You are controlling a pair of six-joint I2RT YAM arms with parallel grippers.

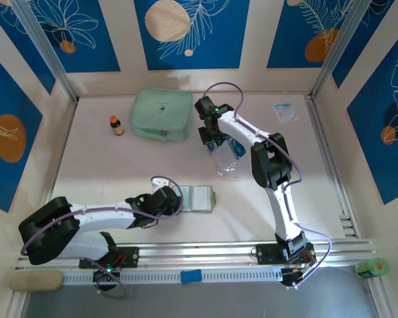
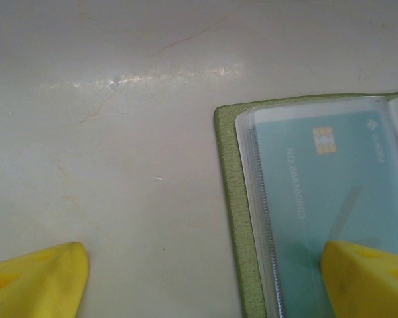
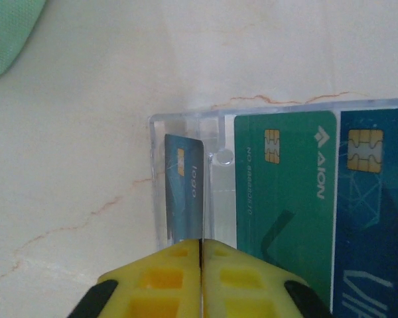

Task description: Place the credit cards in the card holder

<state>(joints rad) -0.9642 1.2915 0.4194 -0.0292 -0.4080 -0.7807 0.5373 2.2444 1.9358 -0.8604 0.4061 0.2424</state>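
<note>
The card holder lies open near the table's front, olive with clear sleeves. A teal credit card sits inside its top sleeve. My left gripper is open across the holder's left edge, with one yellow finger over the sleeve and the other over bare table. My right gripper is shut on a blue credit card that stands on edge in a clear plastic box. A green card and a dark blue card stand in that box.
A pale mint zip pouch lies at the back with a small brown bottle to its left. A white-and-blue paper packet lies at the back right. Metal rails edge the table.
</note>
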